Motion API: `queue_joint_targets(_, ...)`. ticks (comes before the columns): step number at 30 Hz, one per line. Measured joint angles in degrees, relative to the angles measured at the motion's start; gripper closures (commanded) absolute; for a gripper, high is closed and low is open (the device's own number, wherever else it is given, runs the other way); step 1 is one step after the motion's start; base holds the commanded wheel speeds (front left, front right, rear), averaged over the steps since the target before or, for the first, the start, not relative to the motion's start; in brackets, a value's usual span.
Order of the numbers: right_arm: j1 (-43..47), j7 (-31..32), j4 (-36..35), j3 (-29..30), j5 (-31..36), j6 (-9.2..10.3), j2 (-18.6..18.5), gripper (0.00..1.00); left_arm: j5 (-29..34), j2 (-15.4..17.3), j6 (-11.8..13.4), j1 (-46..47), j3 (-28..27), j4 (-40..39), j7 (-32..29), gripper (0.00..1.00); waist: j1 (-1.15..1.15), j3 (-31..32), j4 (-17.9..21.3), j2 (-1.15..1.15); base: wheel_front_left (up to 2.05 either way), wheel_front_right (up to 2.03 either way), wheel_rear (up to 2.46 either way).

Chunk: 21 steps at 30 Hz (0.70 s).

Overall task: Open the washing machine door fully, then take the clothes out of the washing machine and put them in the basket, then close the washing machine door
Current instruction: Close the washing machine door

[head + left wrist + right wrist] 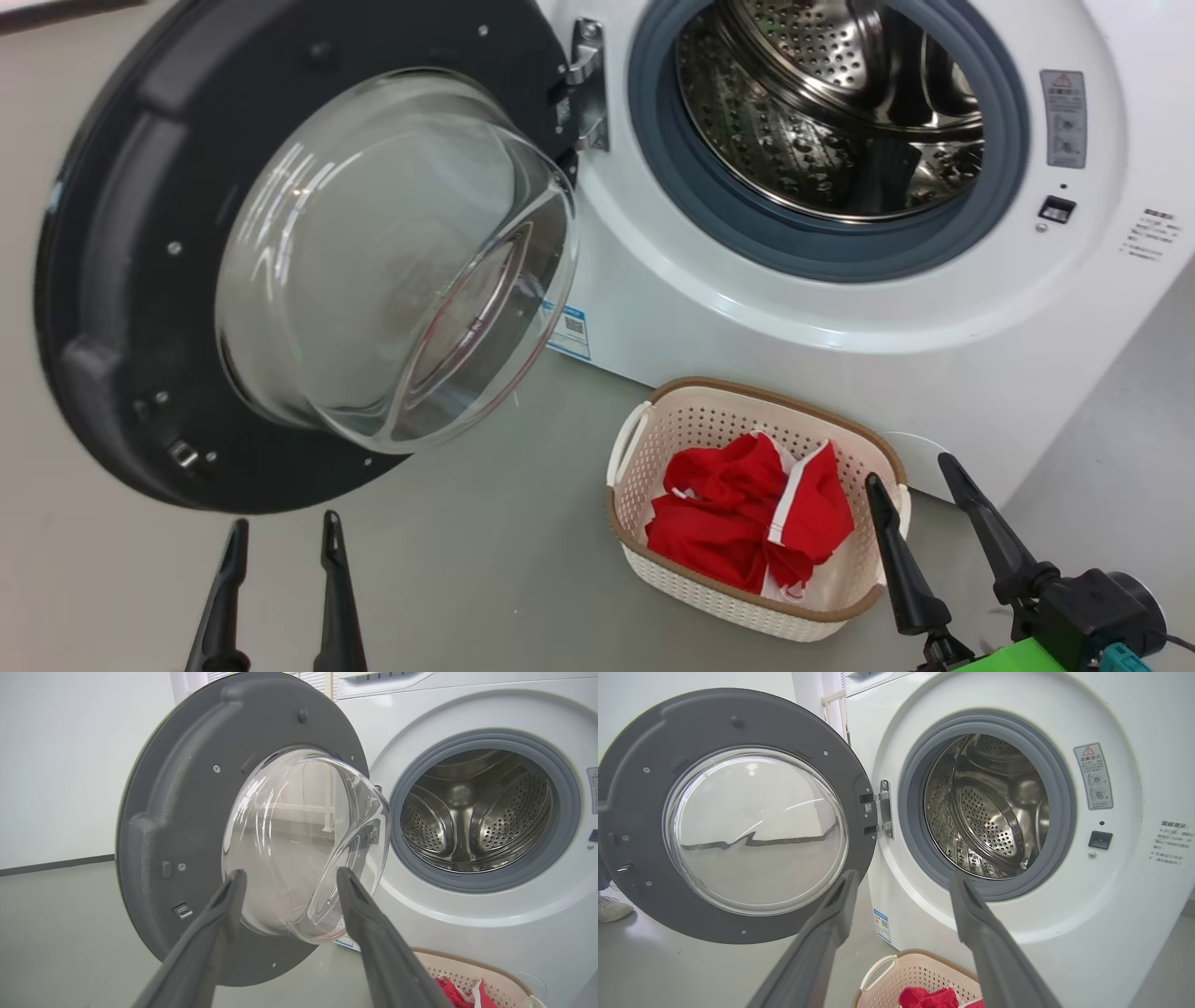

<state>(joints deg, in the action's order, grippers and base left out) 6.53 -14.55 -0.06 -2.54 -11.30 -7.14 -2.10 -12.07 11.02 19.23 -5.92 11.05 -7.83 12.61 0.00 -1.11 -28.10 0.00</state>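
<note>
now, left fingers (223,597) spread wide, right fingers (898,560) spread wide, both empty

White washing machine (840,308) with grey seal and perforated steel drum, black door (121,280) with clear glass, cream perforated basket (644,457) (brown rim), red clothes (738,523) with white trim, grey floor (485,560)

White front-loading washing machine (709,308) stands open, its perforated steel drum (803,112) exposed inside a grey seal (658,168). The round black washing machine door (373,261), clear porthole bulging, hangs swung wide on its hinge (588,84) left of the machine's opening. Just before the machine's front sits the cream, brown-rimmed basket (775,398), holding crumpled red, white-trimmed clothes (738,513).
</note>
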Motion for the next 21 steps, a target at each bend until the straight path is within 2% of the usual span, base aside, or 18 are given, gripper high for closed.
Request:
queue_joint_targets(7,-0.01,0.44,-0.01,-0.36,0.00,0.00,0.00,0.00,-0.03,0.01,0.92,-0.70,-0.56,-0.54,0.02,0.00,0.00,0.24,-1.94,0.00,0.00,0.00,0.00)
queue_joint_targets(9,-0.01,0.44,0.00,-0.42,0.01,0.00,0.00,0.00,-0.27,-0.01,0.92,-1.26,-0.78,-0.66,0.10,0.70,0.00,0.16,-1.99,0.00,0.00,0.00,0.00)
queue_joint_targets(10,-0.01,0.45,0.00,-0.45,0.01,0.00,0.00,0.00,-0.35,-0.01,0.92,-1.26,-0.88,-0.80,0.13,1.00,0.00,0.17,-1.99,0.00,0.00,0.00,0.00)
queue_joint_targets(21,-0.01,0.53,0.31,-0.57,0.01,0.00,0.00,0.00,-2.41,0.68,0.66,0.27,-5.10,-2.94,1.47,1.00,0.00,0.85,-1.71,0.00,0.00,0.00,0.00)
